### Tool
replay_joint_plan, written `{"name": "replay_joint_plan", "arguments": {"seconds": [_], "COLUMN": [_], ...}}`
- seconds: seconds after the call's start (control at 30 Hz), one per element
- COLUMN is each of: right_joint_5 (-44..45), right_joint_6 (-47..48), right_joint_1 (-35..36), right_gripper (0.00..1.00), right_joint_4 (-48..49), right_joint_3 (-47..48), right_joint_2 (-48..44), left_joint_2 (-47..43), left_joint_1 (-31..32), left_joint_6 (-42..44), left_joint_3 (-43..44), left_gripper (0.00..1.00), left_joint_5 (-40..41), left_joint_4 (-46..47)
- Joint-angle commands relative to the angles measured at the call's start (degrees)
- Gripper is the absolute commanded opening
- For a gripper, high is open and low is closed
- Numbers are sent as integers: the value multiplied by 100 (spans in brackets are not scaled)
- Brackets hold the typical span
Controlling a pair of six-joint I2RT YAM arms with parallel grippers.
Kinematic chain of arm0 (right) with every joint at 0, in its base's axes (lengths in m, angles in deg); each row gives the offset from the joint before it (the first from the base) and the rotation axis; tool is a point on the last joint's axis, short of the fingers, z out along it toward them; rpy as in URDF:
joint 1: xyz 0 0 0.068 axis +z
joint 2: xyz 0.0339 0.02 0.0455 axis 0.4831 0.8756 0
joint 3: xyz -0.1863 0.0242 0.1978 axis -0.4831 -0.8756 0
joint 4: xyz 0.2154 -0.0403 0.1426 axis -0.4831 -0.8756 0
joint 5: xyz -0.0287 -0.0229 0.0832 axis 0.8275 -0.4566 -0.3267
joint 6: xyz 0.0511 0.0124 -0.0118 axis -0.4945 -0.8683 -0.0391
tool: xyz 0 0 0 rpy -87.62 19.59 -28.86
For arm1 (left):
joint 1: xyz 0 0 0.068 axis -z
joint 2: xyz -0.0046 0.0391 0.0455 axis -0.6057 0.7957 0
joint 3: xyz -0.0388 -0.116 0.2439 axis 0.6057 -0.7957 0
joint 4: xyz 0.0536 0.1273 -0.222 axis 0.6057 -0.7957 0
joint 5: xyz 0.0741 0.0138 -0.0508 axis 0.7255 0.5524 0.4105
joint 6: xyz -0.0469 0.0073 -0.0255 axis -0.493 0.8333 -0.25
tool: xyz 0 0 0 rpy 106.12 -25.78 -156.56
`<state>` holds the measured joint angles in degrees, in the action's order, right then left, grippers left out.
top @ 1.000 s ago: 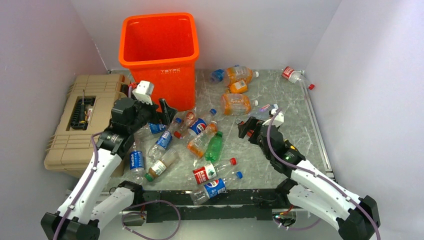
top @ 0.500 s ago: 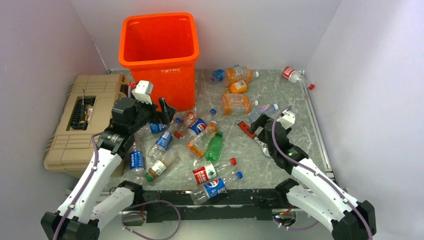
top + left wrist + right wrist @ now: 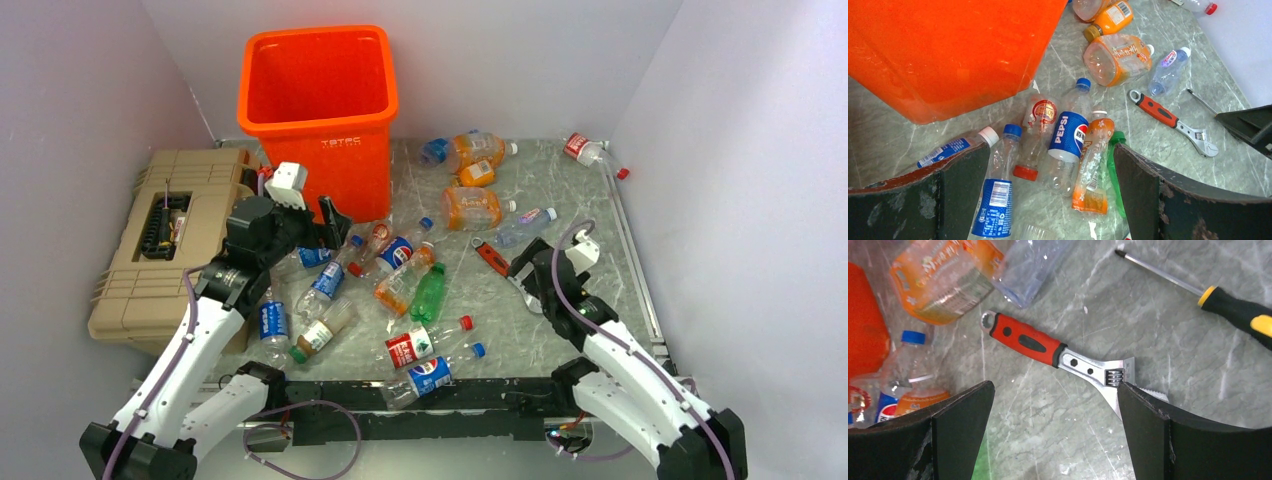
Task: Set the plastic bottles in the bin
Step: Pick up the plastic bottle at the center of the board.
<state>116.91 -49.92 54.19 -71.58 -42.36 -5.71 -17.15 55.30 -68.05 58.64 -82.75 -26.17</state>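
Left gripper [image 3: 1050,150]: jaws spread wide and empty, hanging high just in front of the bin [image 3: 340,165], above a cluster of bottles.
Right gripper [image 3: 1055,387]: equally wide and empty, well to the right of the bin, over a red-handled adjustable wrench [image 3: 1048,347] rather than a bottle.
Nearest bottles: a Pepsi bottle [image 3: 1068,137], an orange tea bottle [image 3: 1091,165] and a green bottle [image 3: 1114,175] lie side by side, touching, just in front of the bin.
Other bottles: crumpled orange ones [image 3: 470,205] lie right of the bin, and more lie farther in front of it, by the arm bases.
Handling: they look like thin, mostly empty plastic, so probably light, easily squashed, round and smooth, apt to roll or squirt out of a pinch.
Where to hold: likely across the labelled mid-body, jaws square to the long axis; the neck under the cap would be stiffer.
Bin: upright with its mouth open and a tall rim; no bottle shows in the visible part of its inside.
Surface: grey marbled tabletop [image 3: 585,205], hard and glossy, so bottles may slide.
Room: plain white walls [image 3: 720,150] close in behind and beside the bin, a tan toolbox [image 3: 150,250] sits left of it, and a screwdriver [image 3: 1233,310] lies beyond the wrench.
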Motion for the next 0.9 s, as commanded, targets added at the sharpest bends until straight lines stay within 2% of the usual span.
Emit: {"name": "replay_joint_plan", "arguments": {"seconds": [0.0,0.1,0.23,0.37,0.57,0.67,0.87], "right_joint_5": [-487,-543,-109,-78,-703,-765,-940], "right_joint_6": [-242,-398,-946,-1483,-1905,-1938,-2069], "right_joint_1": [-25,-25,-189,-585,-1441,-1500,-1575], "right_gripper": [98,98,98,97,91,86,84], "right_joint_4": [494,805,1440,2093,3011,3538,4072], "right_joint_3": [22,-27,-118,-20,299,336,555], "right_joint_2": [464,650,902,1663,3072,3497,4236], "left_joint_2": [-80,-82,-102,-52,-45,-98,-141], "left_joint_1": [81,104,105,154,454,572,615], "left_joint_6": [-81,-74,-94,-83,78,139,153], "left_joint_3": [58,80,51,62,69,60,62], "left_gripper": [99,99,99,99,99,99,99], "left_joint_5": [97,140,112,123,482,606,625], "left_joint_4": [24,-9,21,-3,-119,-157,-148]}}
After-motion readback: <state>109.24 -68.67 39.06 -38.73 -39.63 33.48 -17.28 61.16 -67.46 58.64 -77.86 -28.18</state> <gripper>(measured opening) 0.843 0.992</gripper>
